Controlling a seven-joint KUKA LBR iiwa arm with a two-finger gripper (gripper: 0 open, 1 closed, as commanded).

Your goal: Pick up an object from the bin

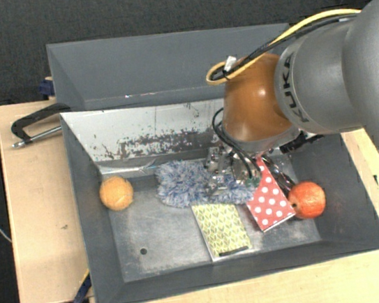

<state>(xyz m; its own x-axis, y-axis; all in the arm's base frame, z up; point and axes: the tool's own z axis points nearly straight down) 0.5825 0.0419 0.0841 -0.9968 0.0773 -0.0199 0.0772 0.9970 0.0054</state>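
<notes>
The arm's hand (233,167) hangs low in the middle of the grey bin (93,218), over a fuzzy blue cloth (180,182) near the back wall. Whether it is spread or pressed together cannot be told. A red polka-dot card (270,200) lies just beside.

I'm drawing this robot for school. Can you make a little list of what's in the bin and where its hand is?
bin: grey metal
gripper: over the blue fluffy cloth, mid-bin
left side: yellow-orange ball
front middle: green patterned packet
right side: red white-dotted packet, red-orange ball beside it
</notes>
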